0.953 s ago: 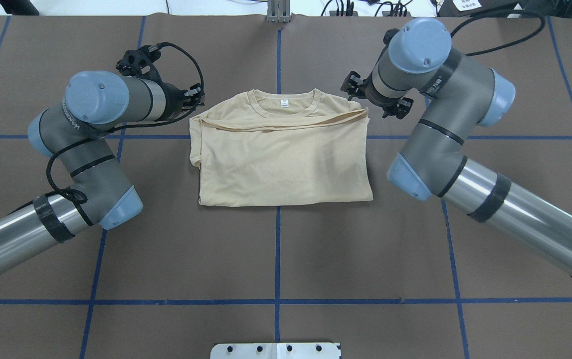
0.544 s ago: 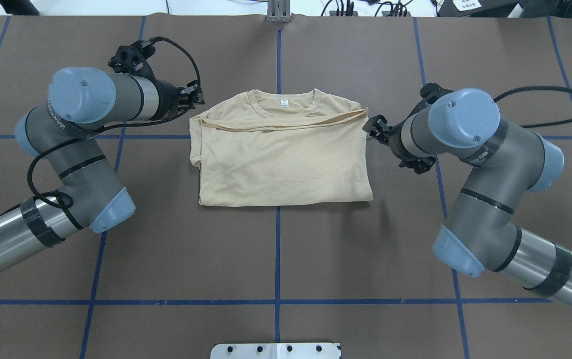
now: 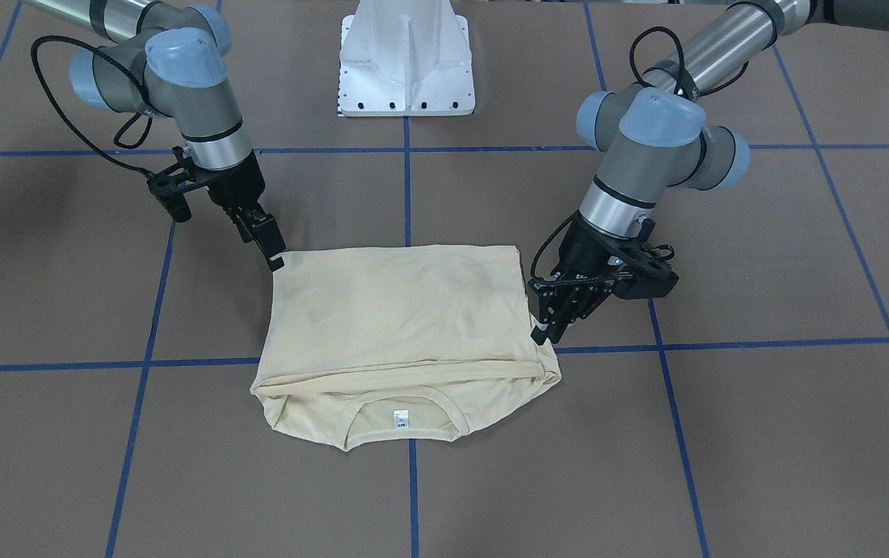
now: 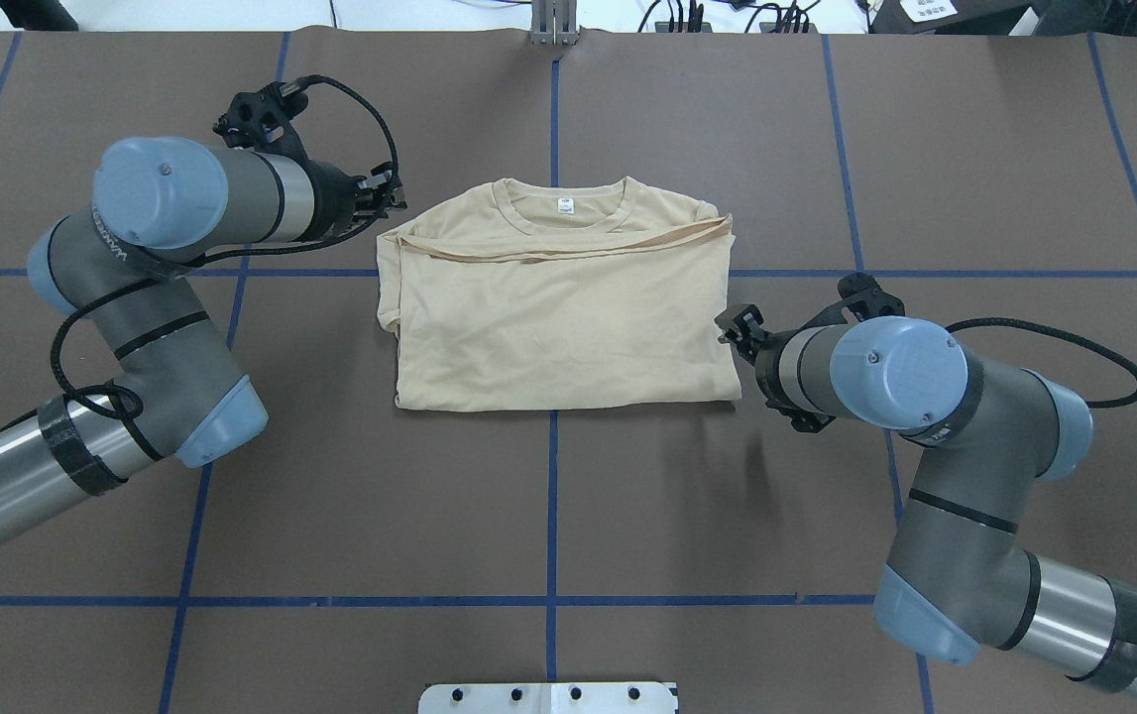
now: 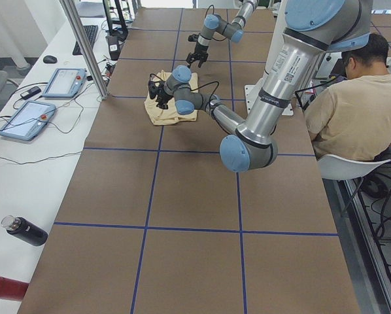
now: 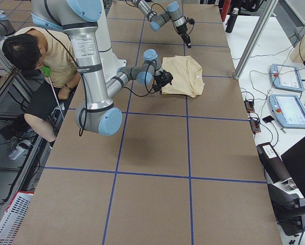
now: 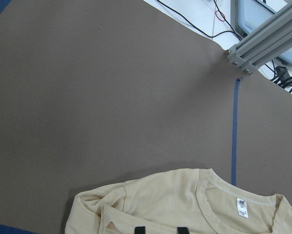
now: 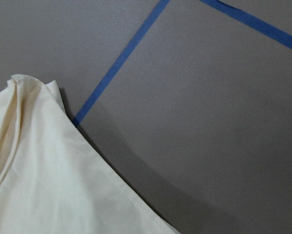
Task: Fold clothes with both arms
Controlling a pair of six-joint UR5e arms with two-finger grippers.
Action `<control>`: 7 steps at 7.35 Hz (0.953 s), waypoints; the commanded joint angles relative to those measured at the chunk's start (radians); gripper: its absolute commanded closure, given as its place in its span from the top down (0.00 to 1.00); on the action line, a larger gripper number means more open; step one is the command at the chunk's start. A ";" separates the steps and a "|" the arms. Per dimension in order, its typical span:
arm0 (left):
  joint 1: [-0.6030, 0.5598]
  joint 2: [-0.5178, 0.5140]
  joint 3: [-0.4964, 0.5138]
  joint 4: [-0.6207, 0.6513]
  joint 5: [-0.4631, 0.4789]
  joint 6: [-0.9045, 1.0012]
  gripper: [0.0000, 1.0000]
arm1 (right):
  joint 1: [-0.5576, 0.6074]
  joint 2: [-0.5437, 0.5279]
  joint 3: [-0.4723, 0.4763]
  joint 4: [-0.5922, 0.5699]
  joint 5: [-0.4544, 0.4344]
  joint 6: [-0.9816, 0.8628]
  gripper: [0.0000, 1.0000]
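Behind the robot, off the table's near edge, a seated person (image 5: 352, 118) shows in the side views, partly cut off by the frame. At the near edge stands the white base (image 3: 405, 62). Next comes the shirt (image 4: 568, 327), folded into a rectangle at the middle of the table (image 4: 548, 516), its folded hem nearest the robot and its collar and white tag (image 4: 565, 205) toward the far edge. The right gripper (image 3: 275, 256) points down at the shirt's right edge, toward the near corner. Its wrist camera shows only cloth and table, but it stands wide open and holds nothing. The left gripper (image 3: 545, 332) hangs low beside the far left corner. Its fingertips (image 7: 141, 230) are parted a little and barely enter the bottom of its wrist picture. A metal post (image 7: 263, 41) rises at the far edge.
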 commanded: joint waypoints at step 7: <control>-0.005 0.013 -0.004 0.002 0.004 0.003 0.33 | -0.056 0.036 -0.048 0.004 -0.015 -0.006 0.81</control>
